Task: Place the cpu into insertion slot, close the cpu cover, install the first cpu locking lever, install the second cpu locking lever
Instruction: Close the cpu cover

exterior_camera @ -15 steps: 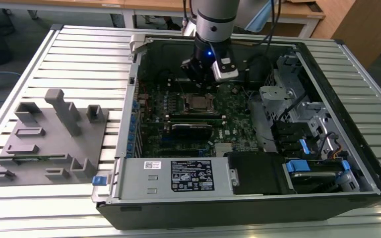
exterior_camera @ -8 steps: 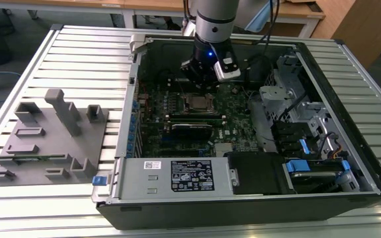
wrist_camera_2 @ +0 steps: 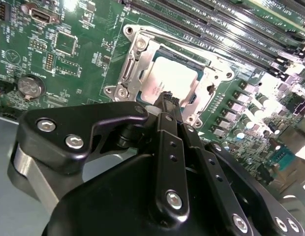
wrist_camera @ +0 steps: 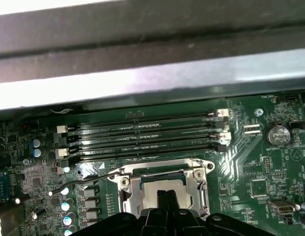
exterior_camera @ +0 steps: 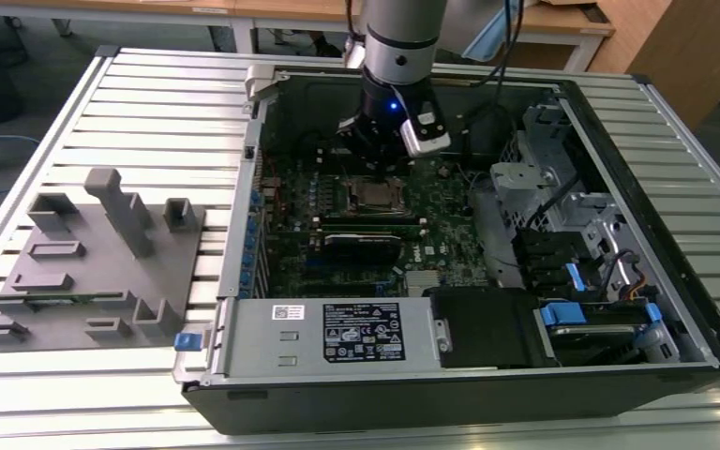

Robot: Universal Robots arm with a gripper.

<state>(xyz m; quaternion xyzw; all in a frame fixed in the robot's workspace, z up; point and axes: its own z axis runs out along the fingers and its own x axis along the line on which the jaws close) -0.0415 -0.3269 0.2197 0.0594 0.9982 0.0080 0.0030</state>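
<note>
The cpu [wrist_camera_2: 167, 77] lies flat in its socket on the green motherboard, its dull silver top showing through the window of the cpu cover [wrist_camera_2: 132, 69]. The cover looks lowered around the chip. My gripper [wrist_camera_2: 167, 100] is shut, its narrow black fingertips pressed together right over the chip's near edge with nothing visible between them. In the first wrist view the same fingertips [wrist_camera: 161, 197] sit over the cpu [wrist_camera: 155, 187], and a thin wire locking lever [wrist_camera: 88, 179] stands out sideways from the socket. In the exterior view the gripper [exterior_camera: 379, 169] hangs inside the case above the socket [exterior_camera: 377, 194].
Black memory slots [wrist_camera: 142, 130] run beside the socket, with the case wall [wrist_camera: 142, 83] beyond them. A coin battery [wrist_camera_2: 30, 86] sits on the board. A grey fixture block [exterior_camera: 85, 262] rests on the slatted table at the exterior view's left; the power supply [exterior_camera: 335, 333] fills the case front.
</note>
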